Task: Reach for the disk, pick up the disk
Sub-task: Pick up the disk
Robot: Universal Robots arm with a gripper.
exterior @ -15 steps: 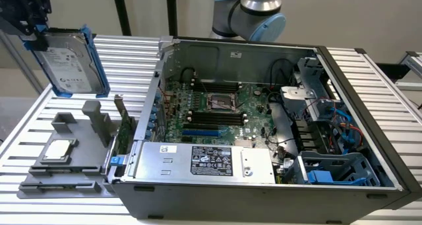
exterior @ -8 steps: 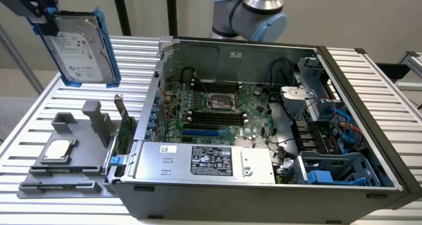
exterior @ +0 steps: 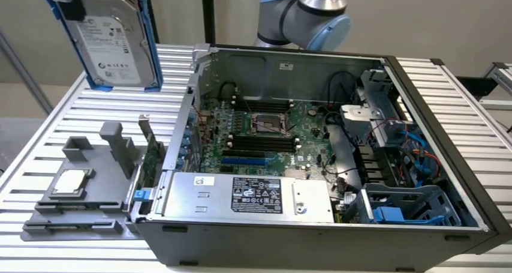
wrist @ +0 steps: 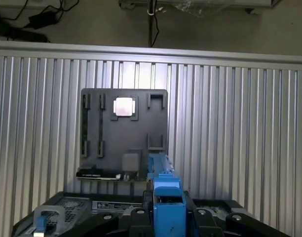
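Nearest the wrist camera is the gripper (wrist: 168, 220). Its jaws are clamped on the disk (wrist: 166, 195), which is seen edge-on with its blue carrier rail pinched between them. So I read the grasp as made and the disk as off its seat.

In the exterior view the disk hangs upright in the air at the exterior view's upper left. Its label faces the camera, it is held by its top end, and it touches nothing else.

Farther down in the wrist view are the power supply (wrist: 99, 206) of the open computer case (exterior: 320, 243) and then the grey fixture tray (wrist: 94, 143). A small square chip (wrist: 124, 106) is seated in the tray. All of this rests on the slatted table (wrist: 230, 138). Farthest back in the exterior view is the arm (exterior: 308, 12), behind the case.

My judgement on doing this lift well:
- The grip is on plastic rails at one end only, so the drive's weight hangs below the contact. I'd keep the clamp firm.
- I'd keep the disk vertical and run slow, with no wrist twist, so the rails don't flex or slide.
- I'd stay above the case wall and the tray's upright posts.
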